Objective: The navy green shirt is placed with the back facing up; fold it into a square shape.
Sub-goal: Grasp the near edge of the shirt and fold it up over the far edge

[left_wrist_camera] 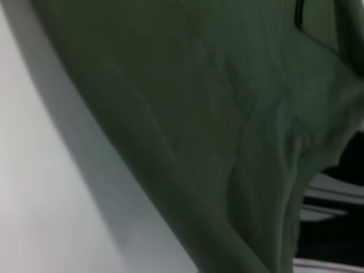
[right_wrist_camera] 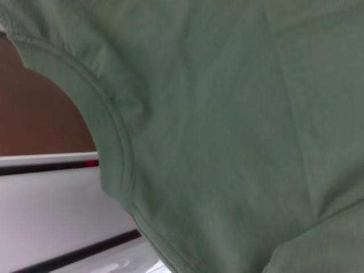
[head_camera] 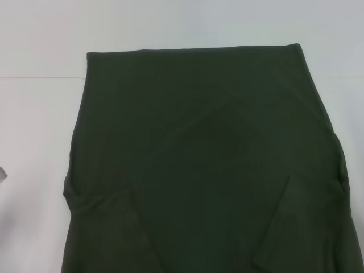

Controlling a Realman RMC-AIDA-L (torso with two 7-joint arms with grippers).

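A white table [head_camera: 40, 142] takes up the whole head view, with a thin seam line running across its far part on the left. Spread over most of it is the navy green shirt [head_camera: 205, 165], plain side up, its straight far edge lying square across the table and its near part running out of the picture toward the robot. The cloth narrows at the far end and widens nearer, with soft diagonal creases crossing its middle and a fold ridge on each side where the fabric seems doubled over. In the left wrist view the shirt [left_wrist_camera: 227, 114] fills the picture at close range, its long edge slanting over the white surface and casting a shadow beside it. In the right wrist view the shirt [right_wrist_camera: 239, 125] again fills the picture, and a curved, stitched hem, either the neckline or a sleeve opening, arcs along one side with the table edge and a brown background behind it. Neither gripper shows in any view, so I cannot tell how far either is open or whether the right one has hold of the cloth, though the left one most likely does.
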